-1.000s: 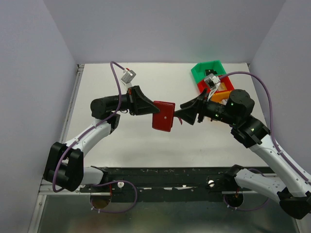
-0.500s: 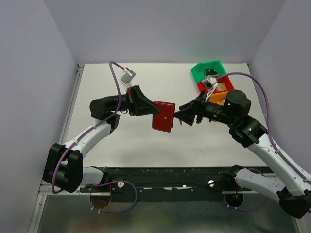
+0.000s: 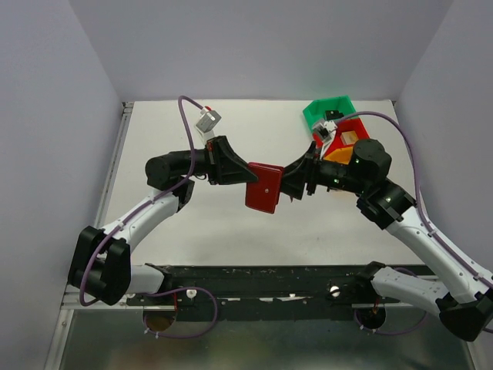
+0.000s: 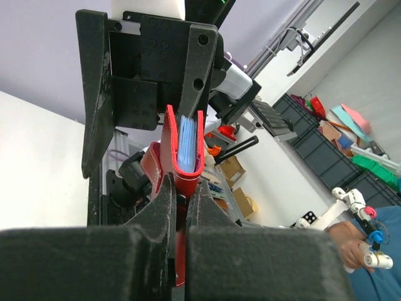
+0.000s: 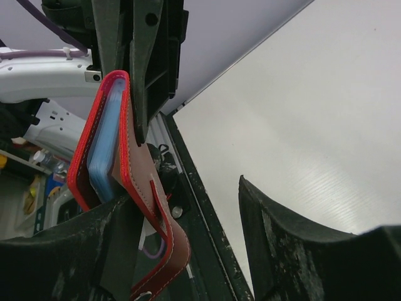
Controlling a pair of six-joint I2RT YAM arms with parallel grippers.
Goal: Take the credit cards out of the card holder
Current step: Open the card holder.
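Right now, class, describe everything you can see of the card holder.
The card holder is a small dark red, leather-like wallet with stitched edges, light blue plastic sleeves inside and a loose snap tab. It is folded nearly shut and held tilted in the air above the table. The left pincer is clamped on one edge; the open right pincer meets the opposite edge.

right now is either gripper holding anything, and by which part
The left gripper clamps the card holder by one edge, both fingers shut on it. The right gripper is open, gripping nothing.
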